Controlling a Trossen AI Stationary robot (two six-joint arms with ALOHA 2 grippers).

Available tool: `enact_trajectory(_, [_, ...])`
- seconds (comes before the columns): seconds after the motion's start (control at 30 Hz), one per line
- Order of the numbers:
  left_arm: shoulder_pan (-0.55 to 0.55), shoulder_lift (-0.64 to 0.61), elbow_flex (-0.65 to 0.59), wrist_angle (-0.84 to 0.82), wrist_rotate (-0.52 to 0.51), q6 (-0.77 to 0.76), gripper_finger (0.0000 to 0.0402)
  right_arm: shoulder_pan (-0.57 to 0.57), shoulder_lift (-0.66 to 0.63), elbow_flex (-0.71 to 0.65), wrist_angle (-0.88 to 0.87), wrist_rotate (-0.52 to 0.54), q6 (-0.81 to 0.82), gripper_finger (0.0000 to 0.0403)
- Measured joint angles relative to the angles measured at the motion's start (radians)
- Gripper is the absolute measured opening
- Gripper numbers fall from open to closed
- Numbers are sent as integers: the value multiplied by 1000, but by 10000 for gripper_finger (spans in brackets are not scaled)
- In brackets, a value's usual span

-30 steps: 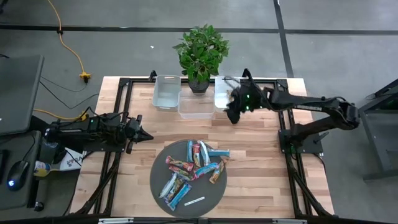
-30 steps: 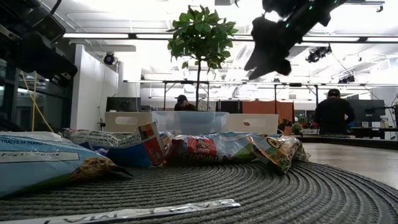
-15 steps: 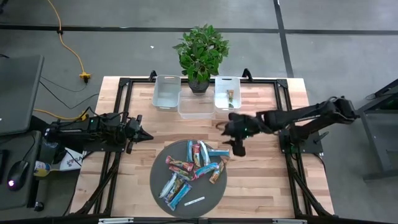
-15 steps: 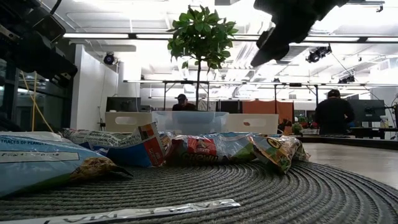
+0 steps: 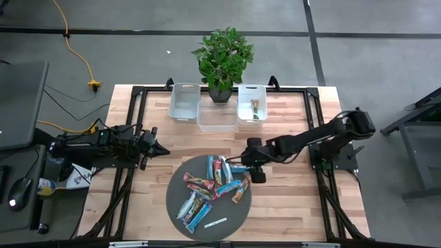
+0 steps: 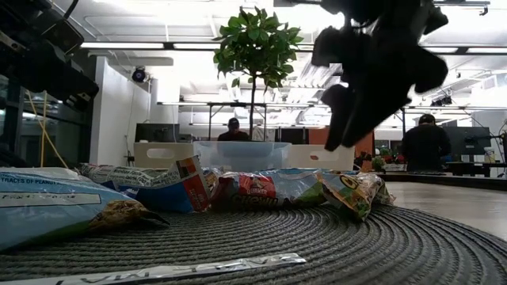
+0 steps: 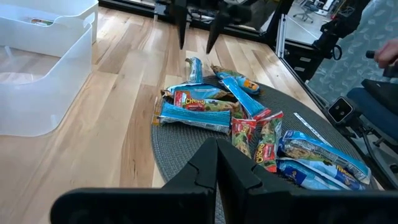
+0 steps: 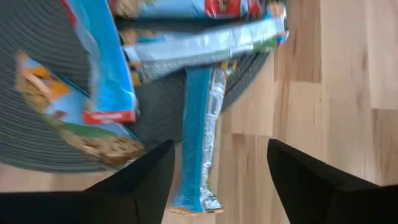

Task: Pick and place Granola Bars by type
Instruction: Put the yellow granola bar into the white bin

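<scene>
The left pincer [image 5: 160,149] rests low over the desk [image 5: 289,207] at its left side, well apart from the mat [image 5: 176,200], its fingers drawn together to a point and holding nothing. At the front middle of the desk lies the round dark mat, and on it the bars [image 5: 213,184] sit in a loose heap: light blue, red and tan-orange wrappers overlapping one another, with a white strip [image 5: 215,222] lying apart near the mat's front edge. One light blue bar [image 8: 200,140] lies half off the mat's rim onto the bare wood, directly in front of the right pincer's spread fingers [image 8: 134,183]. At the back of the desk stand three bins [image 5: 219,118] below a potted plant [image 5: 222,58]; the rightmost bin [image 5: 251,103] holds one bar [image 5: 255,110]. The right pincer [image 5: 251,165] hangs over the mat's right back edge, just beside the heap, wide open and empty, its arm reaching in from the desk's right side. In the low view a person [image 6: 424,146] stands far off in the room at the right.
</scene>
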Motion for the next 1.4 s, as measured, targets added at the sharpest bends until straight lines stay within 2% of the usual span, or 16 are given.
enact_trajectory(0.63, [0,0,0,0,4,0,1,21,135,0,114,-34,8,244])
enact_trajectory(0.87, [0,0,0,0,4,0,1,21,179,0,115,12,49,244])
enact_trajectory(1.13, [0,0,0,0,3,0,1,21,195,2,118,19,111,243])
enact_trajectory(1.4, [0,0,0,0,3,0,1,21,196,2,89,24,112,205])
